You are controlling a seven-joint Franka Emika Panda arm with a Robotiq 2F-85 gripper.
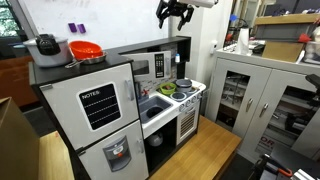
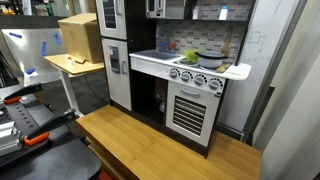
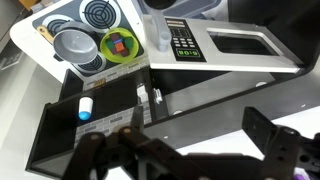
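My gripper (image 1: 175,12) hangs high above the toy kitchen (image 1: 120,105), over its microwave (image 1: 160,66), open and empty. In the wrist view the gripper (image 3: 197,130) looks down at a slant, its dark fingers (image 3: 262,132) spread wide with nothing between them. Below lie the microwave's keypad and door (image 3: 215,45) and the shelf beneath it. On the stove stand a silver pot (image 3: 72,42) and a green bowl (image 3: 120,45) with something red in it. Both show in the exterior views, the bowl (image 1: 167,88) (image 2: 190,57) beside the pot (image 1: 185,83) (image 2: 210,58).
A red bowl (image 1: 85,50) and a grey cooker pot (image 1: 45,45) sit on top of the toy fridge. The shelf by the microwave holds a small blue-capped bottle (image 3: 85,108). Grey cabinets (image 1: 265,95) stand beside the kitchen. A wooden floor panel (image 2: 160,150) lies in front.
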